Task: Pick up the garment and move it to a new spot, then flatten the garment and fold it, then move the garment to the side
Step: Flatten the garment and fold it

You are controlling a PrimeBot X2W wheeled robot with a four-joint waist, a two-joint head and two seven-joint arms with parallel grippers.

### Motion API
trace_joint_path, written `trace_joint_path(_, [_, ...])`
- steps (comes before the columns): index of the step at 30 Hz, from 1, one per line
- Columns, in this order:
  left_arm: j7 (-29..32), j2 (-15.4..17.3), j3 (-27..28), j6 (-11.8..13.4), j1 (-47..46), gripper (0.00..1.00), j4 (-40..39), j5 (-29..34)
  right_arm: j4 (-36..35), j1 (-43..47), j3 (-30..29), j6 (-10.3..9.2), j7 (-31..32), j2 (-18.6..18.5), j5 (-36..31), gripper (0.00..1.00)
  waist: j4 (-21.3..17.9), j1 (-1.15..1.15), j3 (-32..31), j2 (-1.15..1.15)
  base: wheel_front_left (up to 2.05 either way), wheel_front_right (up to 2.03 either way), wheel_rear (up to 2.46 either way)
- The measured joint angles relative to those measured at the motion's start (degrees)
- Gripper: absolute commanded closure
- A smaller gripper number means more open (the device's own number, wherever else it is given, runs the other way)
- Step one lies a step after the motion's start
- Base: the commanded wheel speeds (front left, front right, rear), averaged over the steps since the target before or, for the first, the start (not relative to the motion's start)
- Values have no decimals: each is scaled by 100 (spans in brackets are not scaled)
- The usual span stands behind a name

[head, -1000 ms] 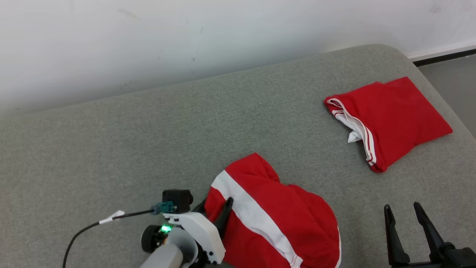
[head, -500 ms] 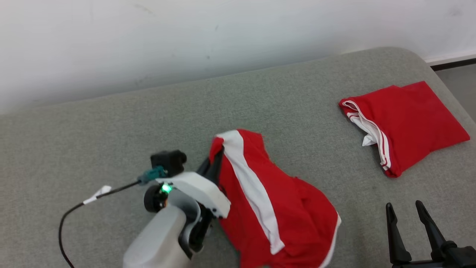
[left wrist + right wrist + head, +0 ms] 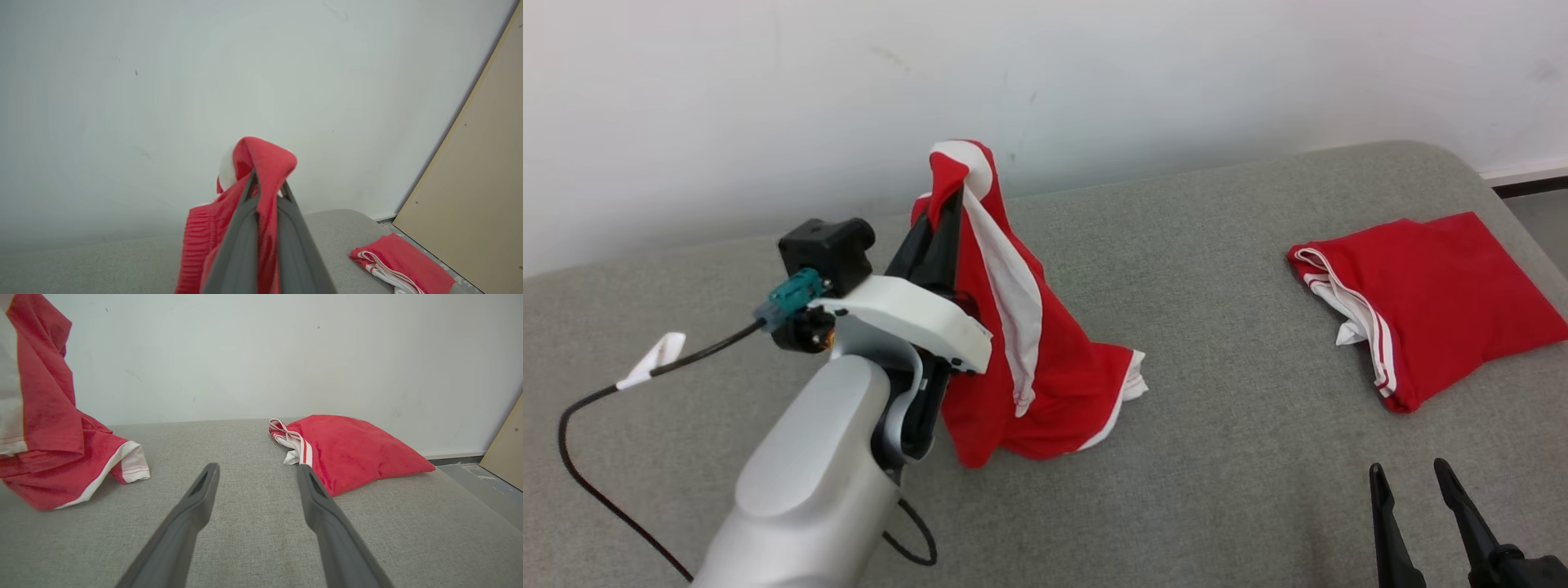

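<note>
Pickup in hand: the left gripper point(image 3: 949, 214), clamped on the bright red, white-striped jersey shirt point(image 3: 1045, 367), held it above the grey fabric cushion point(image 3: 1217, 457), hem touching, a carry to a new spot seemingly due next, the right gripper point(image 3: 1409, 472) spread empty.

Plain room (grey couch point(image 3: 1217, 457), white wall point(image 3: 1176, 65))

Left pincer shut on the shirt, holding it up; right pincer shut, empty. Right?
Not quite: the right pincer is open, fingers apart and empty, as the right wrist view shows. The left pincer is shut on the shirt, holding it up.
</note>
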Motion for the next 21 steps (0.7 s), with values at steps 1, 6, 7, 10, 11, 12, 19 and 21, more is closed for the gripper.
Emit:
trace_joint_path(1, [13,27,-20,46,-7,100,-89,33,4,19,2,0,0,0,0,0,9,0,-21,0,0,0,0])
trace_joint_path(6, [120,125,-269,154,-19,100,-519,316,11,27,11,0,-1,0,-3,0,45,0,-73,0,0,0,0])
trace_joint_path(7, [157,102,-382,171,51,100,-591,359,13,27,12,0,-1,0,-3,0,50,0,-72,0,0,0,0])
trace_joint_path(10, [245,-53,-689,166,420,100,-669,404,15,24,23,0,0,0,-4,0,59,0,-57,0,0,0,0])
trace_joint_path(11, [267,-97,-820,149,559,100,-662,404,20,23,30,0,-1,0,-5,0,59,0,-51,0,0,0,0])
trace_joint_path(12, [299,-144,-936,127,691,100,-631,416,25,21,32,0,0,0,-7,0,59,0,-41,0,0,0,0])
trace_joint_path(19, [235,-403,-1652,1,1345,100,-172,511,38,-1,57,0,-1,-1,-12,0,35,0,36,0,0,0,0])
trace_joint_path(21, [183,-437,-1834,-47,1421,77,-15,539,37,-4,59,0,-1,-1,-21,0,33,0,58,0,0,0,0])
